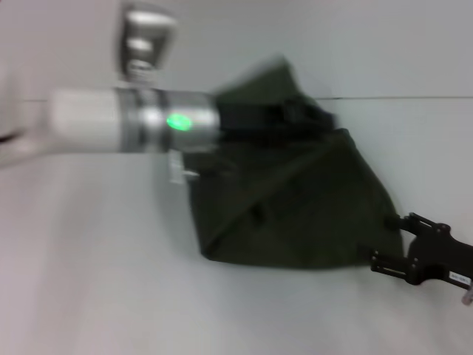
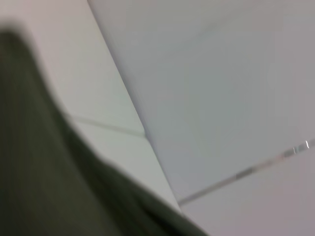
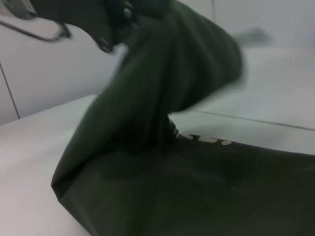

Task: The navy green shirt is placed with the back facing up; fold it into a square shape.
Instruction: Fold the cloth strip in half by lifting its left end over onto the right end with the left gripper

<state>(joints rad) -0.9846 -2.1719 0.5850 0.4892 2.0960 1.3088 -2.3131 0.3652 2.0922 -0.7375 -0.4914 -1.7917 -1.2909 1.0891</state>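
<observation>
I see the navy green shirt (image 1: 295, 214) bunched in the middle and right of the head view, most of it lying on the white table (image 1: 96, 281) with one part lifted toward the upper middle of the frame. My left arm reaches in from the left edge, and its left end effector (image 1: 295, 115) sits at the raised fold; it appears to hold the cloth up, with its fingers nearly closed. The right end effector (image 1: 388, 240) is at the lower right, against the shirt's right edge, and it is open. In the right wrist view the shirt rises in a twisted peak, with a few cream marks (image 3: 206, 139) showing below it.
</observation>
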